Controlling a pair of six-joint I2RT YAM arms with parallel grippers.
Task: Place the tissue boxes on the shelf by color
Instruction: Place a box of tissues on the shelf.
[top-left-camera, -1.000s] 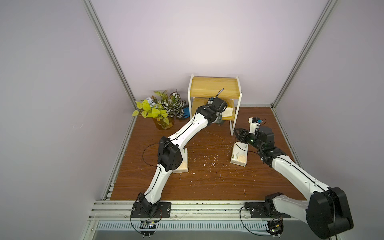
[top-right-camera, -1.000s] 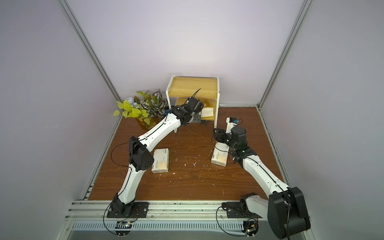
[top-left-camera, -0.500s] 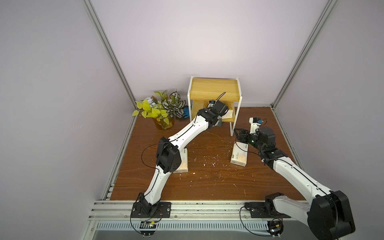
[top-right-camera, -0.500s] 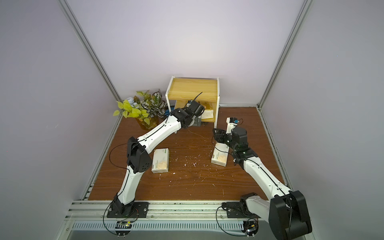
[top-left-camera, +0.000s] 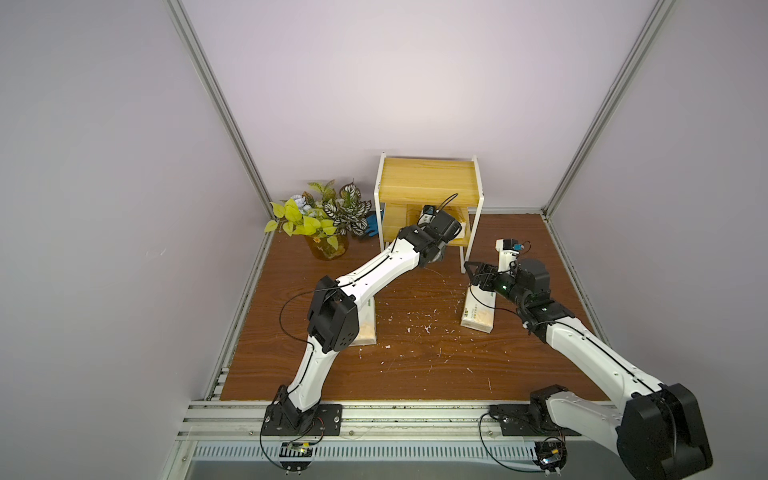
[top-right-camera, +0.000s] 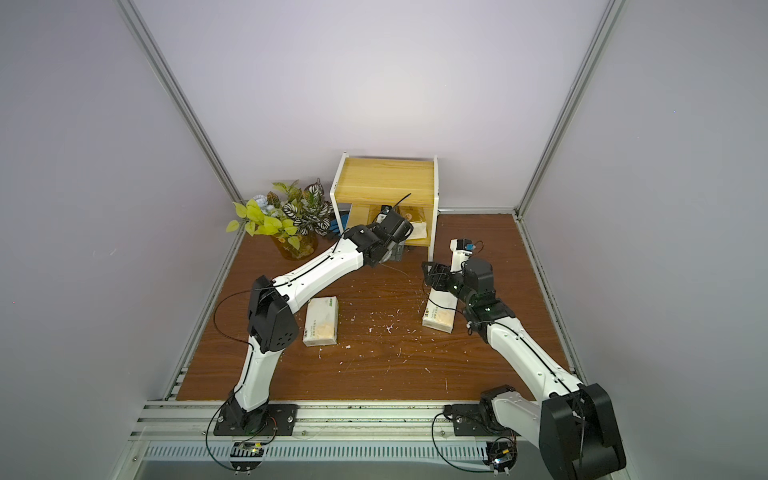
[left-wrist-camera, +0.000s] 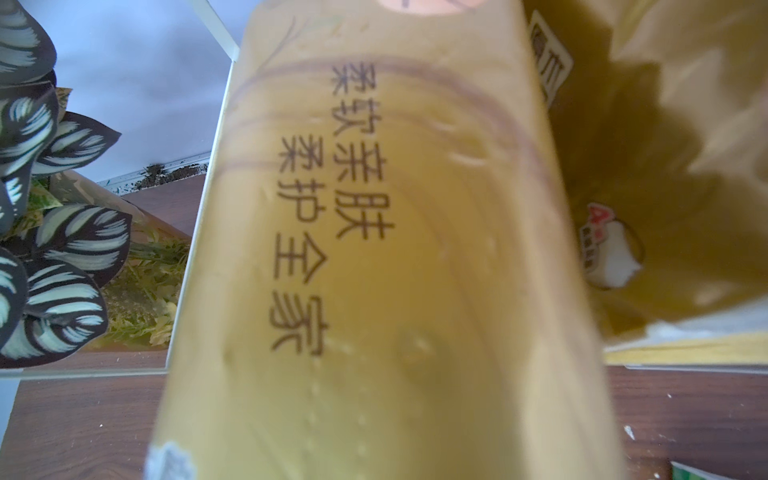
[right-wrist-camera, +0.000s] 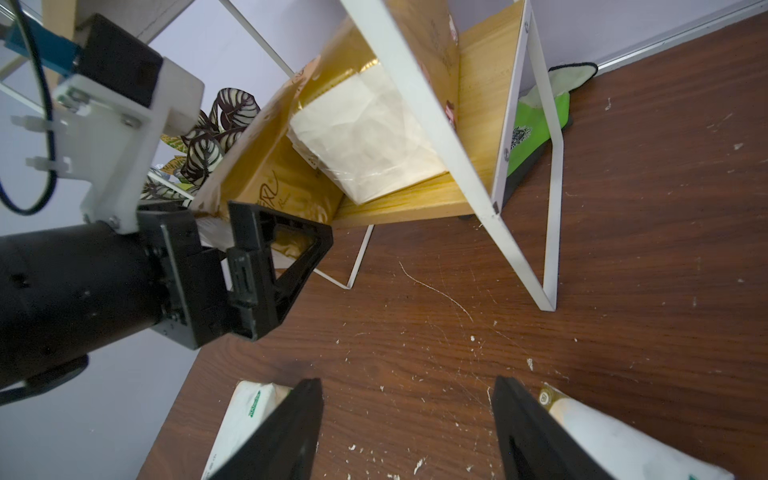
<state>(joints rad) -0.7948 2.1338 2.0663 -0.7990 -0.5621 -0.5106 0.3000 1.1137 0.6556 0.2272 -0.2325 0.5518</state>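
Left claw spread wide around gold pack — right claw apart, empty.

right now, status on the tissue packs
left gripper around shiny gold tissue pack at lower tier of yellow wooden shelf, grip unclear. right gripper open, empty. another gold pack already on that tier.

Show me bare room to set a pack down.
Free: the shelf's bare top board; the table between one white pack and the other white pack beside the right gripper. Crowded: the lower tier, with the tilted gold pack, a second gold pack and the left gripper.
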